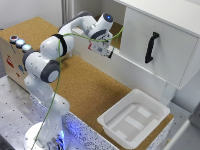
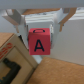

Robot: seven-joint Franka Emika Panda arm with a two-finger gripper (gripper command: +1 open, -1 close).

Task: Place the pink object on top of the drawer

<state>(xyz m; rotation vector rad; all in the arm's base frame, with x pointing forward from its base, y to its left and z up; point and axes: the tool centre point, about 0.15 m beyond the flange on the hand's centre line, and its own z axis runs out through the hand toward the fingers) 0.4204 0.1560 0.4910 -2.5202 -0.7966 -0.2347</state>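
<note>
Midway through the job, the gripper (image 2: 39, 24) clamps its fingers (image 2: 19, 20) on the pink object (image 2: 39, 42), a cube marked with a black letter A, held aloft beside the white drawer (image 1: 165, 40) and above the cork tabletop (image 1: 90, 85). The pickup looks done; raising the cube and setting it on the drawer's top appears to remain.

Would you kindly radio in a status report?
Gripper shut on pink object, lettered A. Held aloft beside drawer, not yet on top. Nothing seen in the way.
</note>
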